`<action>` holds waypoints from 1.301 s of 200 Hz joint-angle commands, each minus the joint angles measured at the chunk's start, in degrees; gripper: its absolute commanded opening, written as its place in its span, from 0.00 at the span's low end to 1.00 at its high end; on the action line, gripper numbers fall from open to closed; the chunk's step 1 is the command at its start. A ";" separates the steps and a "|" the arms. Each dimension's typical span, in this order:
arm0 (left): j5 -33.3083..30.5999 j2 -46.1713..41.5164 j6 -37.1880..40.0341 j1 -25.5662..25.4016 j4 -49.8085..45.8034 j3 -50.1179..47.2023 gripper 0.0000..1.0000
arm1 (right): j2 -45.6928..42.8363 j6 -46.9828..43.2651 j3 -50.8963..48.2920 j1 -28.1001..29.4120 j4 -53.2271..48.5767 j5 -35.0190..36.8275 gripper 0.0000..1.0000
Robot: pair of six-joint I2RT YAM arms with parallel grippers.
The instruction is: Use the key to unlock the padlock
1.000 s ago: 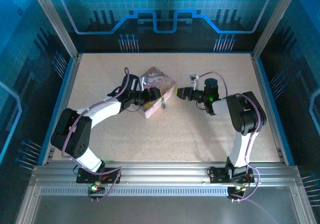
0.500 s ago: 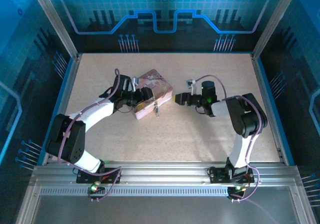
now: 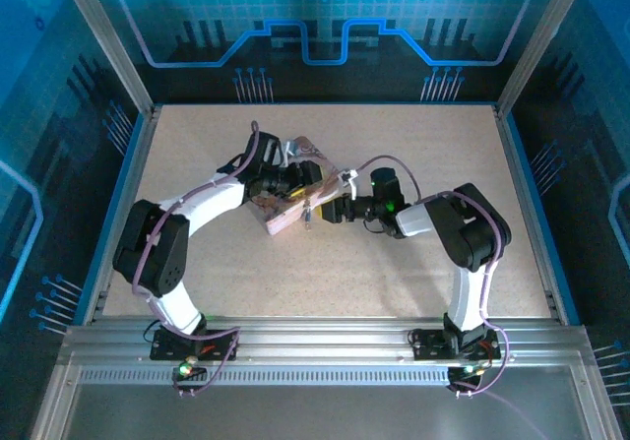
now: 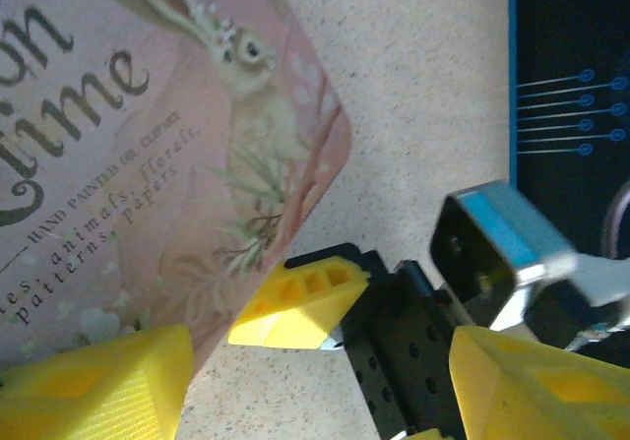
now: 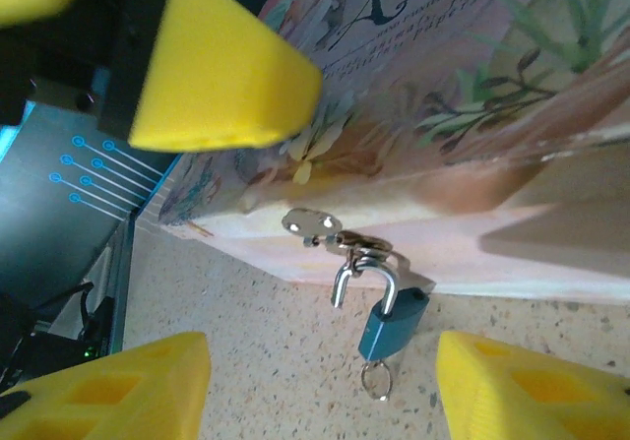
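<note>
We saw the padlock [image 5: 394,324] hang free on the side of the tin [image 5: 463,66], with bare table [image 5: 246,312] below it, between the spread fingers [image 5: 118,391] of the right gripper [image 5: 323,351]. Over the lid, a finger [image 5: 221,76] of the left gripper [image 4: 320,340] stood in the way.

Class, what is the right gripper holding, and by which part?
The right gripper holds nothing; the padlock hangs untouched between its open fingers.
</note>
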 commanded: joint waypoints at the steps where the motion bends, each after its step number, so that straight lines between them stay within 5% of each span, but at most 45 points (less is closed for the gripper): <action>1: 1.62 1.59 -0.21 -0.12 0.91 1.46 0.70 | 1.73 -1.23 2.43 1.30 0.64 -0.99 0.62; 136: 0.09 2.07 -0.97 -0.74 1.14 -0.50 0.70 | 8.49 -0.44 5.81 2.67 4.79 -0.85 0.56; 260: -0.36 1.24 -0.92 -0.94 0.78 -0.66 0.70 | 11.34 -0.82 7.54 2.28 4.74 -2.74 0.35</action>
